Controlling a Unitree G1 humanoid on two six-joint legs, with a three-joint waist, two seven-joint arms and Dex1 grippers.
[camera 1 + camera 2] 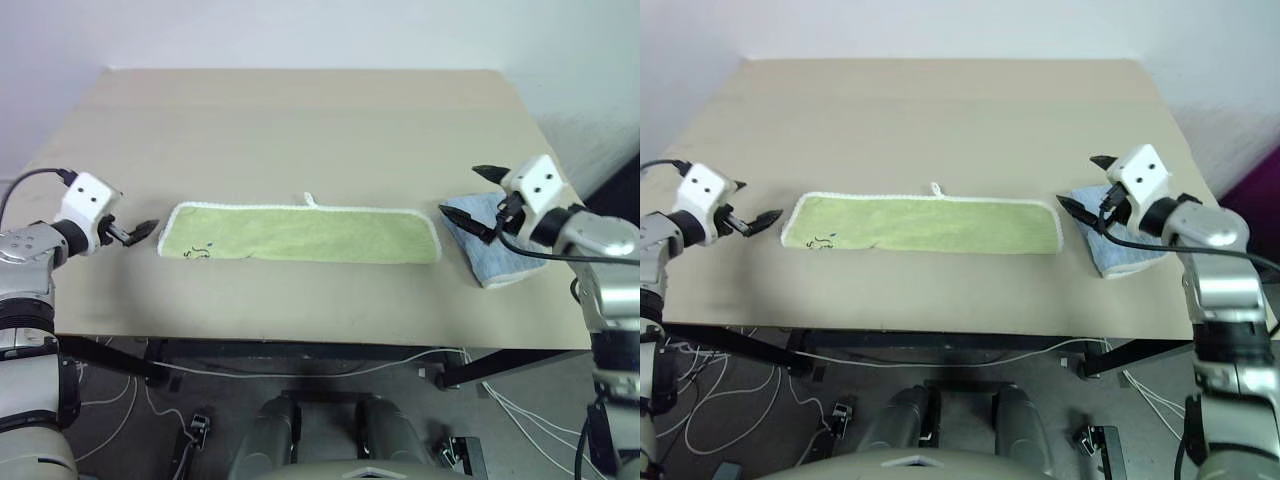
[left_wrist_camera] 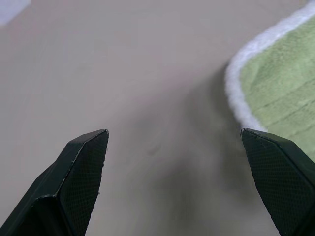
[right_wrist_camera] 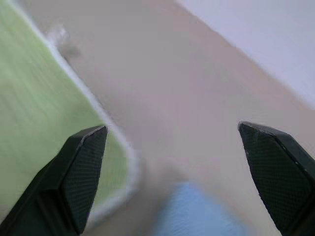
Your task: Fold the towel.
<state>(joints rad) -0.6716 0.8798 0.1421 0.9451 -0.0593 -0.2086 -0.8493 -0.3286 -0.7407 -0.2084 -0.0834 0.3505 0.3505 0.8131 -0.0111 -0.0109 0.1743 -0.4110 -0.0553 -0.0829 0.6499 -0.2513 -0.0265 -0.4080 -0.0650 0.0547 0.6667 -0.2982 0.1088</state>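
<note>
The towel [image 1: 300, 234] lies folded between both end effectors; left end effector [image 2: 174, 147] and right end effector [image 3: 172, 142] gape wide, empty; the right partly hides a blue cloth [image 1: 490, 255].

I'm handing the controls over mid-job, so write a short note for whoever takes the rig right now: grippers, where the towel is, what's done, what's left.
Left gripper: open, empty, just off the towel's left end.
Right gripper: open, empty, off the towel's right end, over the light blue cloth.
Towel: lying flat on the table as a long narrow strip running left to right, white loop on the far edge, black mark near the left end.
Done: it looks folded once lengthwise and released.
Left: probably fold the strip end to end; regrasp the corners first. Leave the blue cloth alone.
</note>
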